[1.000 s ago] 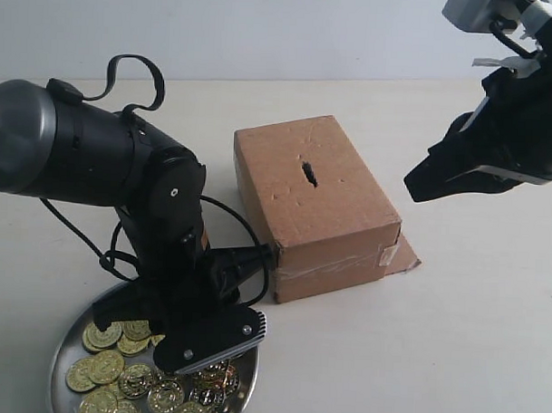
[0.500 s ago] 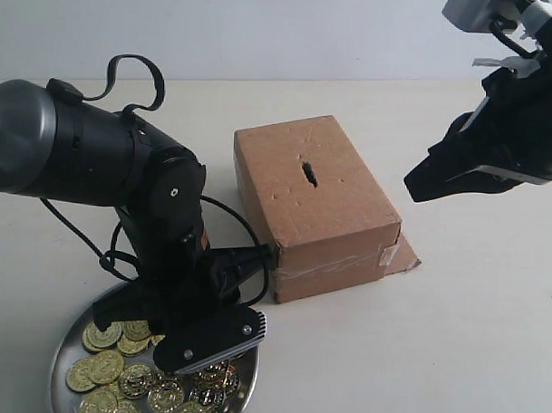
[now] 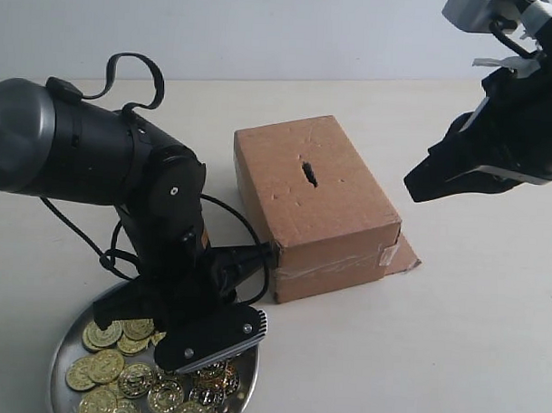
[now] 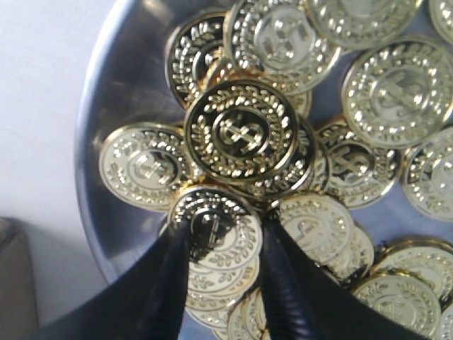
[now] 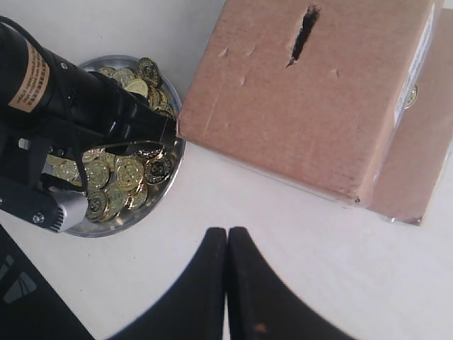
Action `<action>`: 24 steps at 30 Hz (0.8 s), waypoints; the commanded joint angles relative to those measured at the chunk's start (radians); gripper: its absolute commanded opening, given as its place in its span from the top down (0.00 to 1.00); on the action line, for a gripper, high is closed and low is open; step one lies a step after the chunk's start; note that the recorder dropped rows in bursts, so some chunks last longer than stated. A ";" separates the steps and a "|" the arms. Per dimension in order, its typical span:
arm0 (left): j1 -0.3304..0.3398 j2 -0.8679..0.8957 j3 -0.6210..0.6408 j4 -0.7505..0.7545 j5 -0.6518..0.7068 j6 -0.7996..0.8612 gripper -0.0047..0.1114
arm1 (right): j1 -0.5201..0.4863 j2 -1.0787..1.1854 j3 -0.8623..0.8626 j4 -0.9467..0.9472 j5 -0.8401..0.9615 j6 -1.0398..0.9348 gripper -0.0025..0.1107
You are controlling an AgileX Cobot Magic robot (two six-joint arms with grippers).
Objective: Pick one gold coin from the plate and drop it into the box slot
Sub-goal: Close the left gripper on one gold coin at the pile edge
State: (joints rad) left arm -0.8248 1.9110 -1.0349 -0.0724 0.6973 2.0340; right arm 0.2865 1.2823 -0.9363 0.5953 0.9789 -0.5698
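My left gripper reaches down into the silver plate, which holds several gold coins. Its two black fingers press on opposite edges of one gold coin that lies on top of the pile. The brown cardboard box stands to the right of the plate, and the dark slot in its top is uncovered. My right gripper hangs in the air right of the box, shut and empty. In the right wrist view it is over bare table, with the box and slot beyond it.
The bulky left arm and its looping black cable stand between the plate and the box's left side. A cardboard flap sticks out at the box's right base. Pale table surface surrounds everything.
The left arm has stayed still over the plate. The right gripper and the box have not moved.
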 commanded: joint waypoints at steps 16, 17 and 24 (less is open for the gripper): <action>-0.005 -0.002 0.000 -0.001 0.035 0.001 0.55 | 0.004 -0.002 0.002 0.009 -0.003 -0.009 0.98; -0.005 -0.005 0.000 -0.001 0.042 0.001 0.58 | 0.004 -0.002 0.002 0.009 -0.003 -0.009 0.98; -0.005 -0.025 0.000 0.006 0.055 -0.001 0.68 | 0.004 -0.002 0.002 0.009 -0.005 -0.009 0.98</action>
State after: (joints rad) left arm -0.8248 1.9046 -1.0349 -0.0708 0.7332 2.0340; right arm 0.2865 1.2823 -0.9363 0.5953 0.9789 -0.5698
